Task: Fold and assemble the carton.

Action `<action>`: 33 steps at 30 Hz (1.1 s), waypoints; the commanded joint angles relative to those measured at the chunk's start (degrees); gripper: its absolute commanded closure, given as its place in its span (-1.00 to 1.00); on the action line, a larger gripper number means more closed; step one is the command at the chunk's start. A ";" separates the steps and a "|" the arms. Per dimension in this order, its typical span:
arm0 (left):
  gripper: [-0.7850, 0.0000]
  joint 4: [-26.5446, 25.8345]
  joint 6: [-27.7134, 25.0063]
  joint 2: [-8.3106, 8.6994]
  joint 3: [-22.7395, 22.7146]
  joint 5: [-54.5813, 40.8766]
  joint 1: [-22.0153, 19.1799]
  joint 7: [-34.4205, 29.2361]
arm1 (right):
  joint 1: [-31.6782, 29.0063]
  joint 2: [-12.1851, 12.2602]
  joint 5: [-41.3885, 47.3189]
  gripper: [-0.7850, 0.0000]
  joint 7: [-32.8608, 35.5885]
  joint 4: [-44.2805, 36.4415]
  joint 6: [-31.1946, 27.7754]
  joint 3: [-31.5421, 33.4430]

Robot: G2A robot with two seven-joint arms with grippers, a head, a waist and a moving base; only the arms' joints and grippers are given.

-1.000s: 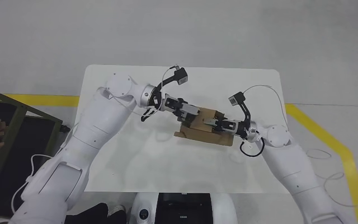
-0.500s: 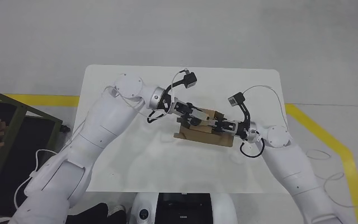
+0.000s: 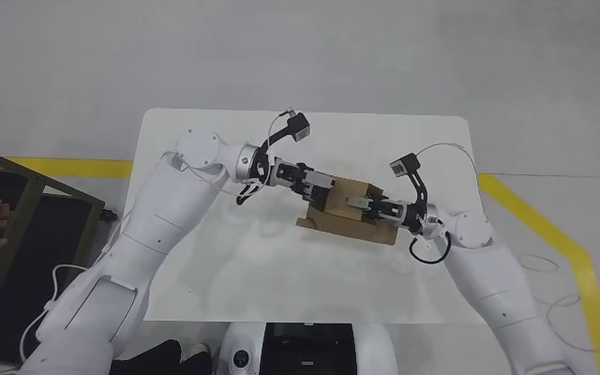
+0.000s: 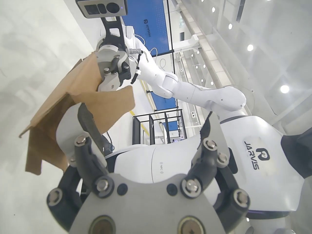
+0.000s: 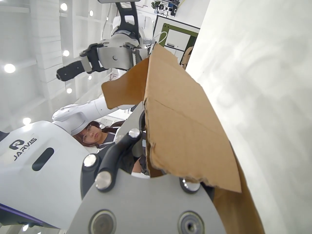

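Observation:
A brown cardboard carton (image 3: pixel 342 214), partly opened up, is held up above the white table (image 3: pixel 216 272) between both arms. My right gripper (image 3: pixel 367 206) is shut on the carton's wall at its right end; in the right wrist view the carton (image 5: pixel 175 113) covers one finger. My left gripper (image 3: pixel 317 185) stands open at the carton's left end. In the left wrist view its fingers (image 4: pixel 86 120) are spread wide, one resting against a loose flap of the carton (image 4: pixel 63 93). Farther off there, the right gripper (image 4: pixel 111 74) clamps the opposite edge.
A dark green framed cart (image 3: pixel 28 216) stands off the table's left side. Yellow floor tape (image 3: pixel 525 211) runs past the right edge. Bare table surface stretches in front of and behind the carton.
The left arm pushed in toward the carton's middle, then drew back to its left end. The carton now stands more opened up, and the right wrist has shifted slightly right.

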 commanded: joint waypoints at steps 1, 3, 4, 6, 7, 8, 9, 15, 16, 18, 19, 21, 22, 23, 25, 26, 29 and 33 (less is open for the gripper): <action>-1.00 0.30 -0.09 0.15 -0.44 0.45 0.53 0.76 | -0.11 0.03 -0.05 1.00 0.49 -0.34 0.17 -0.01; -1.00 0.37 -0.39 0.31 -0.91 1.17 0.90 1.43 | -0.20 0.05 -0.14 1.00 0.67 -0.56 0.18 -0.02; -1.00 0.48 -0.38 0.40 -1.20 1.47 1.05 1.74 | -0.26 0.05 -0.43 1.00 0.68 -0.63 0.22 -0.08; -1.00 0.64 -0.41 0.61 -1.74 2.69 1.20 2.43 | -0.48 0.04 -0.85 1.00 0.73 -1.11 0.25 -0.30; -1.00 0.70 -0.38 0.69 -1.95 3.00 1.28 2.60 | -0.64 0.03 -0.85 1.00 0.84 -1.41 0.30 -0.43; -1.00 0.81 -0.37 0.76 -2.15 3.17 1.34 2.65 | -0.79 0.03 -0.88 1.00 0.96 -1.67 0.35 -0.53; -1.00 0.92 -0.29 0.84 -2.30 3.64 1.31 2.68 | -0.92 0.03 -0.85 1.00 1.10 -1.87 0.35 -0.60; -1.00 0.71 -0.03 0.99 -2.74 3.98 1.20 2.65 | -1.32 -0.01 -0.15 1.00 1.91 -2.12 0.48 -0.96; -1.00 0.62 -0.01 0.97 -2.69 4.00 1.15 2.73 | -1.35 -0.04 0.10 1.00 2.11 -2.09 0.51 -1.08; -1.00 0.49 -0.01 0.87 -2.35 3.84 1.07 2.79 | -1.35 -0.12 0.46 1.00 2.44 -2.08 0.51 -1.41; -1.00 0.46 -0.06 0.80 -2.13 3.73 1.00 2.81 | -1.31 -0.17 0.52 1.00 2.61 -2.09 0.56 -1.64; -1.00 0.47 -0.16 0.63 -1.64 3.55 0.75 2.77 | -1.18 -0.28 0.56 1.00 2.76 -2.07 0.65 -2.10; -1.00 0.53 -0.22 0.55 -1.41 3.53 0.59 2.79 | -1.11 -0.34 0.57 1.00 2.87 -2.06 0.70 -2.35; -1.00 0.57 -0.30 0.47 -1.22 3.49 0.41 2.83 | -1.00 -0.38 0.52 1.00 2.95 -2.00 0.77 -2.54; -1.00 0.72 -0.36 0.33 -0.87 3.39 0.06 2.82 | -0.83 -0.49 0.58 1.00 3.07 -1.94 0.86 -2.92; -1.00 0.84 -0.41 0.28 -0.74 3.37 -0.10 2.80 | -0.73 -0.54 0.58 1.00 3.17 -1.95 0.92 -3.11; -1.00 1.18 -0.58 0.12 -0.40 3.23 -0.50 2.67 | -0.46 -0.68 0.66 1.00 3.37 -1.91 0.98 -3.62; -1.00 1.61 -0.54 -0.04 0.02 3.04 -0.90 2.21 | -0.11 -0.88 0.72 1.00 3.48 -1.76 1.12 -4.26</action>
